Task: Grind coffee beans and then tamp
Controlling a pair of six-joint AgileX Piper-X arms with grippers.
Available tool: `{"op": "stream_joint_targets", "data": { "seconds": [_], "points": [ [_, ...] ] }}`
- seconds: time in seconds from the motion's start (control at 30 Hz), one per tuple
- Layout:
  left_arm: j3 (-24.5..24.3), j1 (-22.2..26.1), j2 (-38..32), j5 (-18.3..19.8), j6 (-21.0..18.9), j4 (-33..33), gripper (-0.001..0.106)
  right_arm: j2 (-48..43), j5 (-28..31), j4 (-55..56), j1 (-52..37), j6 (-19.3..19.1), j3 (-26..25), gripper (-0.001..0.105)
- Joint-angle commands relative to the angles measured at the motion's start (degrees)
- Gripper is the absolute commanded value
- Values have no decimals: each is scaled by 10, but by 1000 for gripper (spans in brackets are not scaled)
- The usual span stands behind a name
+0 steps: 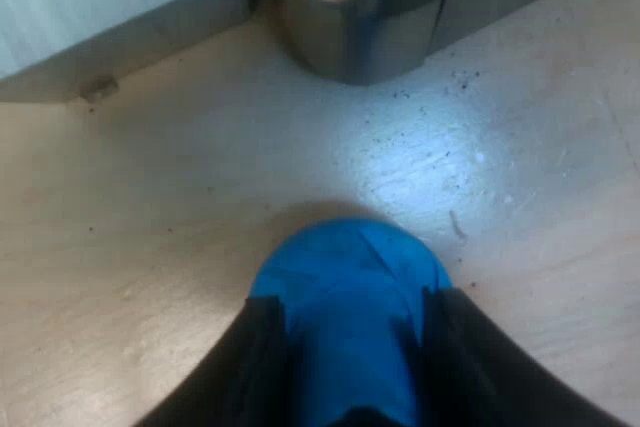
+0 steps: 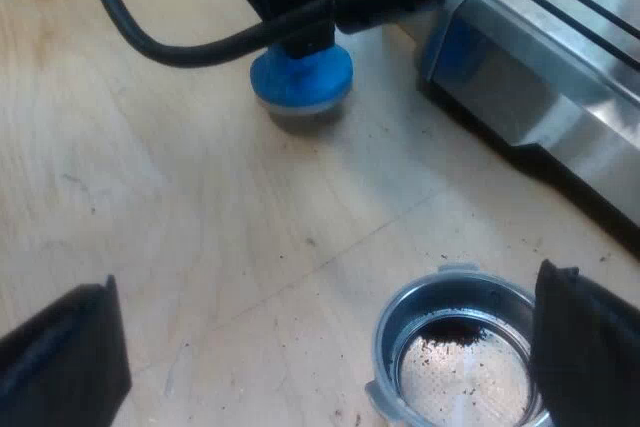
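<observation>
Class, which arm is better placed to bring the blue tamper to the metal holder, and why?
Left. The left gripper is shut on the blue tamper standing on the table by the espresso machine. The right gripper hangs open over the metal holder, apart from the tamper.

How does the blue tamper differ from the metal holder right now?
The blue tamper is clamped by my left gripper; the metal holder lies loose within my open right gripper. The tamper is blue, the holder bare metal with sparse grounds inside. Both are near the espresso machine.
</observation>
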Motion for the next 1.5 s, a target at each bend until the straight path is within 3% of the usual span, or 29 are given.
{"op": "stream_joint_targets", "data": {
  "seconds": [0.03,0.1,0.33,0.5,0.73,0.9,1.03,1.2,1.3,1.4,1.43,1.47,1.5],
  "points": [
    [-1,-1,-2,-4,1,1,65,0,0,-8,-3,-2,-5,82],
    [-1,-1,-2,-4,1,1,73,0,3,-8,-3,-2,-5,82],
    [-10,-1,-17,-12,1,9,75,-5,5,33,-3,-2,-30,82],
    [-36,-1,-98,-75,1,25,75,-24,9,131,-3,-2,-87,82],
    [-63,-1,-183,-74,-1,31,75,-58,9,219,-3,-2,-150,82],
    [-112,-1,-270,-74,-1,31,75,-100,28,238,-3,-2,-182,82],
    [-146,-1,-288,-54,-2,31,75,-130,36,310,-12,-1,-215,82],
    [-198,2,-290,-24,-26,31,75,-164,39,489,-77,25,-284,82],
    [-209,6,-290,-21,-27,31,75,-167,39,501,-84,25,-291,82],
    [-216,12,-290,-15,-27,31,75,-184,39,560,-126,29,-315,82],
    [-220,13,-290,-14,-27,31,75,-207,39,611,-193,39,-335,82],
    [-245,81,-290,31,-58,31,75,-218,34,623,-223,44,-336,82],
    [-245,95,-290,47,-59,31,75,-233,22,640,-266,50,-336,82]
  ]
}}
